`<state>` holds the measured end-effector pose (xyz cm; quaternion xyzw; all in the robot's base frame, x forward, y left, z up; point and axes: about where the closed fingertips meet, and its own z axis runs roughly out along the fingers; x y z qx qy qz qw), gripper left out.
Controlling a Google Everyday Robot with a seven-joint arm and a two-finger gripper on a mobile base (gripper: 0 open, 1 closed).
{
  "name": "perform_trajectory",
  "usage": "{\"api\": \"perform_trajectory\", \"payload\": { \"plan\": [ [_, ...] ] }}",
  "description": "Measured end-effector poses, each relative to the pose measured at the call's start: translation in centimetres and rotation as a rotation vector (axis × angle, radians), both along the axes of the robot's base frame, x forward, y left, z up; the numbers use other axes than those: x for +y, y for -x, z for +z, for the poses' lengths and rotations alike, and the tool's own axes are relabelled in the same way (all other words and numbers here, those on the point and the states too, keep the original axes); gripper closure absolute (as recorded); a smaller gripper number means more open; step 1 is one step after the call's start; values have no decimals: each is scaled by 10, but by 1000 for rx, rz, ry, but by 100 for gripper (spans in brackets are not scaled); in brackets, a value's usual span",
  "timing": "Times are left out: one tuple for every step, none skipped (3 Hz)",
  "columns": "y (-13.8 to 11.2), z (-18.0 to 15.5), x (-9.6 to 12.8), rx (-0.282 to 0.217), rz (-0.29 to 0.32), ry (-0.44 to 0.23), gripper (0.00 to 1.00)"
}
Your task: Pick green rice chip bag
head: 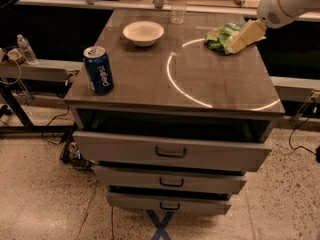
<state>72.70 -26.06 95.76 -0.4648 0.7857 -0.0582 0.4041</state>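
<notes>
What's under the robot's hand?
The green rice chip bag lies on the table, under the gripper at the far right corner. The gripper covers the bag's right side.

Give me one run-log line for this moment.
task: pick green rice chip bag | end effector: at bag's right edge, far right of tabletop | bag: lying on tabletop | also: white bowl, blue can

Light from above draws a bright curved glare arc (169, 73) on the grey wooden tabletop (140, 69). The pale gripper (244, 36) at its far right corner is well lit, while the background behind is dark.
</notes>
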Motion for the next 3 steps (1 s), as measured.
{"api": "perform_trajectory", "payload": {
  "plan": [
    [-53, -20, -11, -26, -77, -81, 0],
    [-100, -59, -7, -2, -150, -162, 0],
    [-123, -85, -6, 21, -204, -196, 3]
  ]
}}
